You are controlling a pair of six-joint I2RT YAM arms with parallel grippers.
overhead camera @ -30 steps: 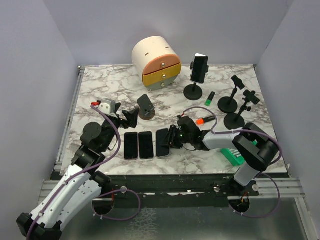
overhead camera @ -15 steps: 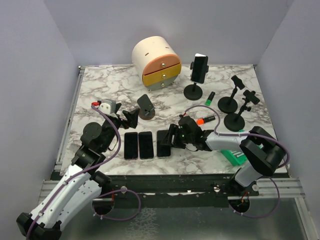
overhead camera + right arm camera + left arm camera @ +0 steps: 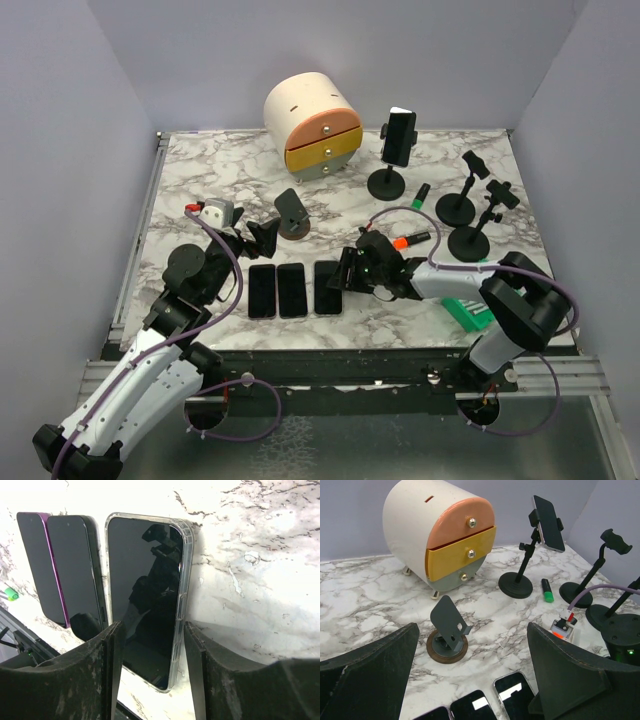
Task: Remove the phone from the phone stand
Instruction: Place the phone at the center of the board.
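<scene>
Right wrist, clear-cased black phone point(image 3: 142, 580) flat (screen dark), right gripper point(image 3: 151, 630) parted, empty

Top view overlooks everything — wrist views, close, share phones point(image 3: 142, 595).
</scene>
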